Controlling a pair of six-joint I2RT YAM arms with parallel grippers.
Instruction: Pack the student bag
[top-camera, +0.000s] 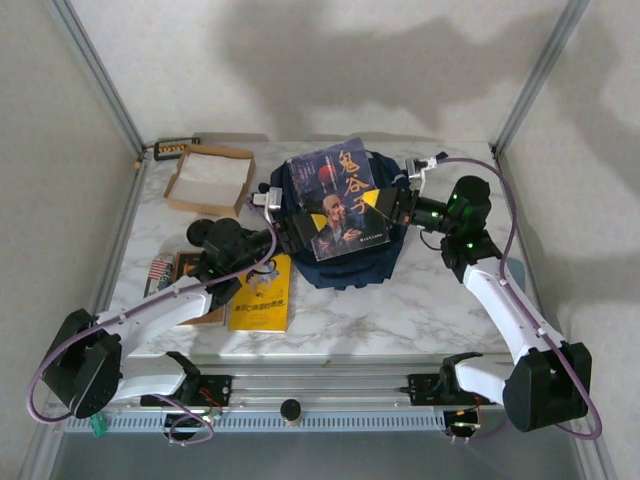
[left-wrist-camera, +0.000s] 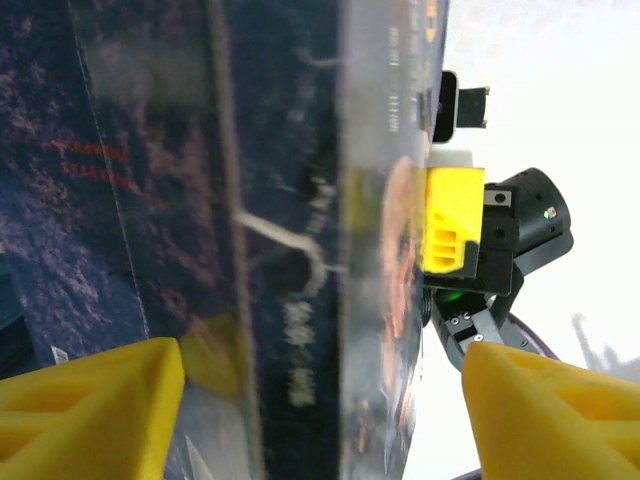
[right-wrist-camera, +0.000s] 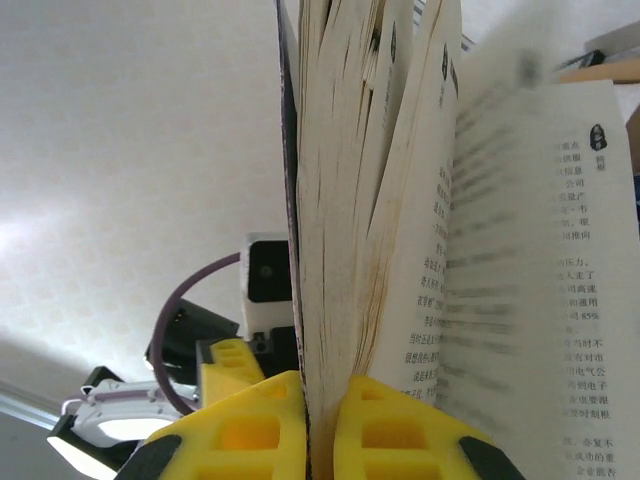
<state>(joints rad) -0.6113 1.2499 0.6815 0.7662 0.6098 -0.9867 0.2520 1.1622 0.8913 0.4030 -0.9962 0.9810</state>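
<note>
Right gripper (top-camera: 375, 205) is shut tight on the right edge of a dark-covered book (top-camera: 338, 200), carrying it tilted just above the student bag (top-camera: 345, 268), which lies at the middle of the desk (top-camera: 400, 310) toward the far side, between the two arms. The book covers most of the bag's top, so whether the opening is unzipped beneath it cannot be told. The hold looks meant to bring the book over the bag's mouth before lowering it in. In the right wrist view the gripper (right-wrist-camera: 320, 420) pinches the cover and a block of pages, while the remaining leaves fan loose to the right, one printed page hanging free. That loose fan is probably why the left gripper (top-camera: 293, 235) sits at the book's opposite, left edge. In its own wrist view the left gripper (left-wrist-camera: 320, 400) is open, its yellow fingers (left-wrist-camera: 550, 410) spread wide on either side of the book, the right one clearly apart from the cover. It seems placed to steady or square the book so that the pages do not splay and catch on the fabric. Further out, a yellow book (top-camera: 262, 295) lies on the near left of the desk, with more books (top-camera: 165, 270) just left of it under the left arm, likely waiting their turn. A shallow cardboard box (top-camera: 172, 190) sits at the far left.
</note>
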